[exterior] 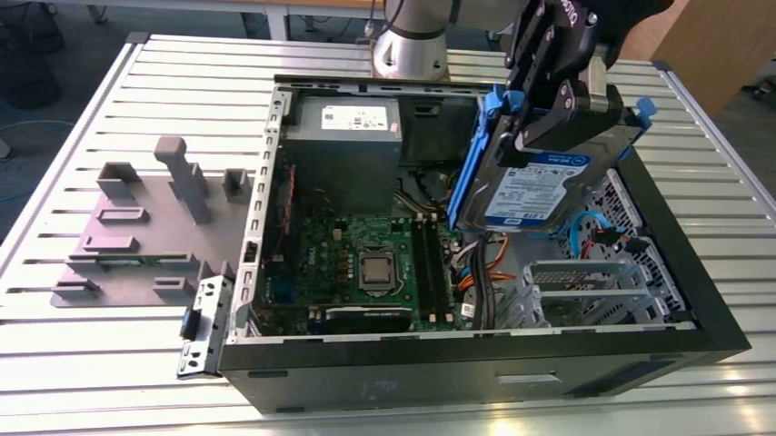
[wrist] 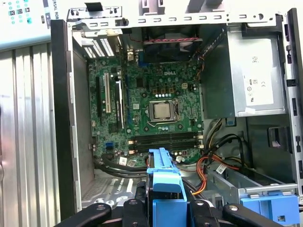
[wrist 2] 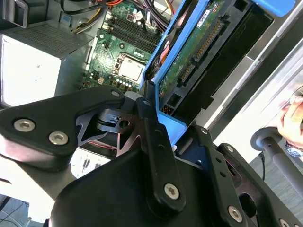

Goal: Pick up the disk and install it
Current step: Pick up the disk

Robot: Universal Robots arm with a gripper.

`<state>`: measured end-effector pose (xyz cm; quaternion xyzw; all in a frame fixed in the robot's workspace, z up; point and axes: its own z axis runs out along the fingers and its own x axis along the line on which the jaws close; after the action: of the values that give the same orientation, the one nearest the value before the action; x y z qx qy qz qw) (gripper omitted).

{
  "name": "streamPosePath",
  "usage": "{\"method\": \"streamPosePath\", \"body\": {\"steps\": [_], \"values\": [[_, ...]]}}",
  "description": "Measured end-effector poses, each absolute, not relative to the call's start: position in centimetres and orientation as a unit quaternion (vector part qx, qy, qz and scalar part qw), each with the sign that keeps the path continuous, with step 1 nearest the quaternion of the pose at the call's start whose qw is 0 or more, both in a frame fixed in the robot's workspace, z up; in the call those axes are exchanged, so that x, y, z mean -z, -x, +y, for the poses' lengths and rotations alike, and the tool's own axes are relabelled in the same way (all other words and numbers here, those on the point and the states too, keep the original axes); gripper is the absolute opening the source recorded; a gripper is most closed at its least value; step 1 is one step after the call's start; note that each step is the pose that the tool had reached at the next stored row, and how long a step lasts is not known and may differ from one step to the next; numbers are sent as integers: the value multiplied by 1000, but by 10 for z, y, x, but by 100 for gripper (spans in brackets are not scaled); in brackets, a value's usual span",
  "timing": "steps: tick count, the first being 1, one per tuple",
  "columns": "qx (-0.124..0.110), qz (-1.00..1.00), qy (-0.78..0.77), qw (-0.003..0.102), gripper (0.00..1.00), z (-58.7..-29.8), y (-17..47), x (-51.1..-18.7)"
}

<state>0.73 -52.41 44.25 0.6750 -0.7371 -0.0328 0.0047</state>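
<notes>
1. The step in hand, as I judge it, is carrying the disk (exterior: 533, 186) to its seat inside the open computer case (exterior: 485, 368), which lies on the slatted bench (exterior: 182, 73). The disk hangs on edge above the case's side at the exterior view's right, labelled face towards that camera, touching nothing but the gripper.
2. Done well, this is mostly a matter of alignment. The likely seat is the metal drive cage (exterior: 594, 282) near the case's front corner, and the disk is held steeply tilted, so it should be squared to the cage before it goes in; forcing the blue rail (wrist: 165, 189) in crooked risks jamming it.
3. The orange and black cables (exterior: 485, 268) lie just beside the cage, between it and the motherboard (exterior: 363, 263). A slow, straight path that stays clear of them looks safest — a snagged rail could twist the disk in the grasp.
4. The gripper (exterior: 555, 123) is closed narrowly on the disk's upper end, one finger on each side, clamping drive and carrier together. In the first wrist view the blue rail sits between the black fingers (wrist: 135, 208).
</notes>
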Motion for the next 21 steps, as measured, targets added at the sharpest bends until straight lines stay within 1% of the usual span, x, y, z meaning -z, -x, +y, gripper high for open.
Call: {"method": "streamPosePath", "body": {"steps": [21], "values": [[33,-737,-675,5,37,-532,-8,-442]]}}
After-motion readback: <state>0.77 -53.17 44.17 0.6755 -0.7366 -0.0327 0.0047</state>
